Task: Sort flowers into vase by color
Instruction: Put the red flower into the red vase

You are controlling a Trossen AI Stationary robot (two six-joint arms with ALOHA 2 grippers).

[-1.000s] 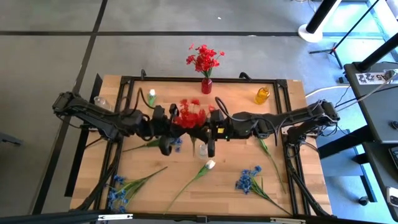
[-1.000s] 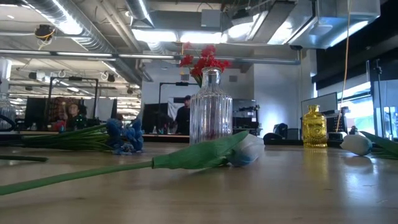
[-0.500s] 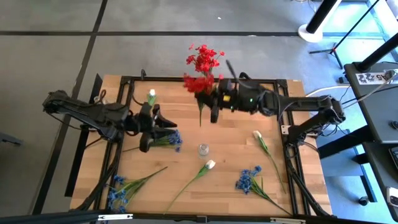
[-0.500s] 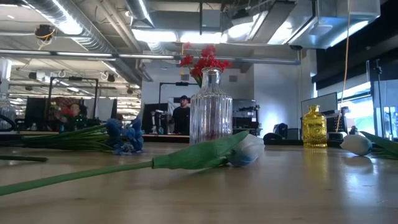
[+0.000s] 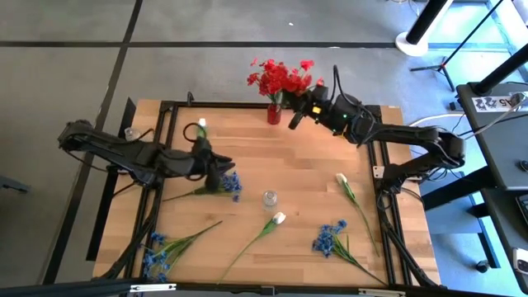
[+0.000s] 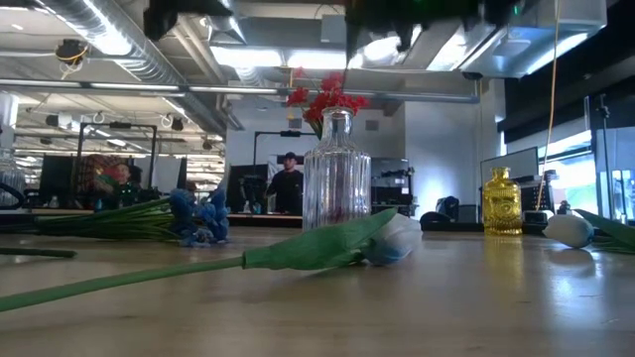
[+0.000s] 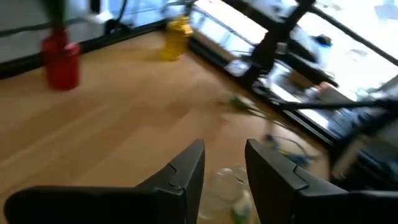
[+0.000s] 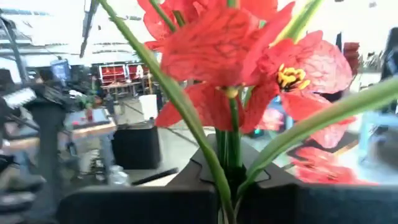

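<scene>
The right end effector (image 5: 294, 118) is pinched on the green stems of a red flower (image 8: 249, 68), held just beside the red vase (image 5: 274, 114) at the worktop's (image 5: 313, 165) far edge, where more red blooms (image 5: 276, 78) stand; the left end effector (image 7: 224, 171), fingers spread and holding nothing, hangs over a blue flower (image 5: 227, 183); white tulips (image 5: 278, 219) and other blue flowers (image 5: 330, 238) lie scattered nearer the front, around a clear glass vase (image 5: 270, 198).

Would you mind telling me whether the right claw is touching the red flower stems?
Touching. The right wrist view shows the green stems of the red flowers pinched in the shut right claw at its base.
</scene>
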